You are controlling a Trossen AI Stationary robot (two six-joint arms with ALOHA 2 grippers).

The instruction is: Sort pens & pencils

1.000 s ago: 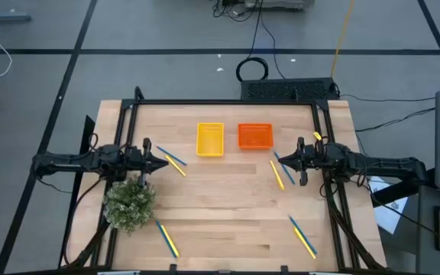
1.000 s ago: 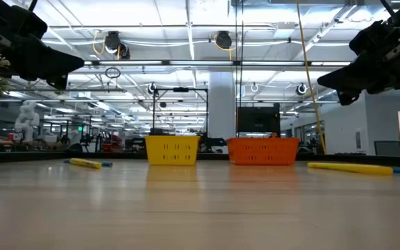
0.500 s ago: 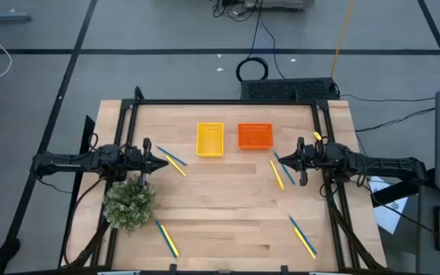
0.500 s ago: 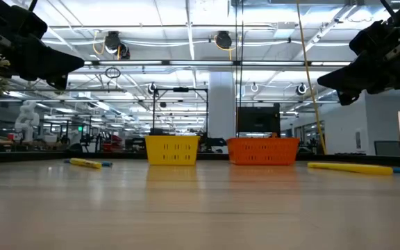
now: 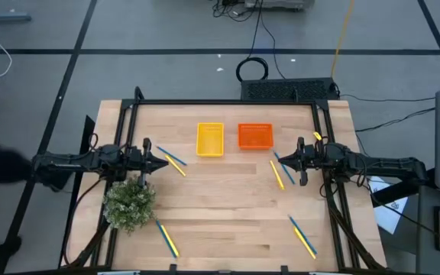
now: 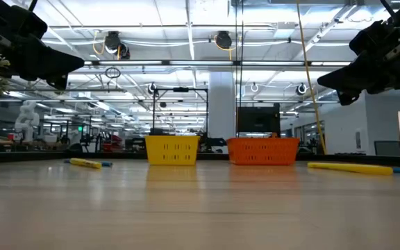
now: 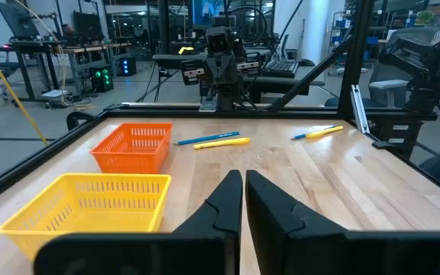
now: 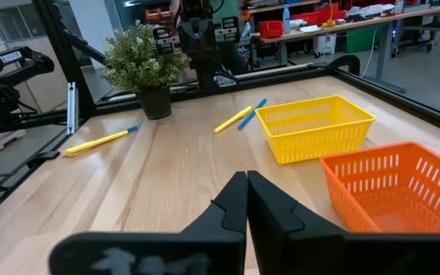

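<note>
My claws: left gripper (image 5: 161,163) and right gripper (image 5: 283,160) both pressed together, empty.
Risk: beside yellow basket (image 5: 210,140), pens (image 5: 176,159) touch pencils (image 5: 176,166); I may pinch both.

grey floor (image 5: 166,30) with black tape lines, ceiling lights (image 6: 186,28)

Wooden table (image 5: 228,206): trays (image 5: 210,140), pens (image 5: 297,226), pencils (image 5: 277,175), plant (image 5: 129,202)

A small green plant (image 5: 130,202) in a pot stands on the wooden desk (image 5: 228,221). A yellow basket (image 5: 210,140) and an orange basket (image 5: 255,136) sit side by side.
</note>
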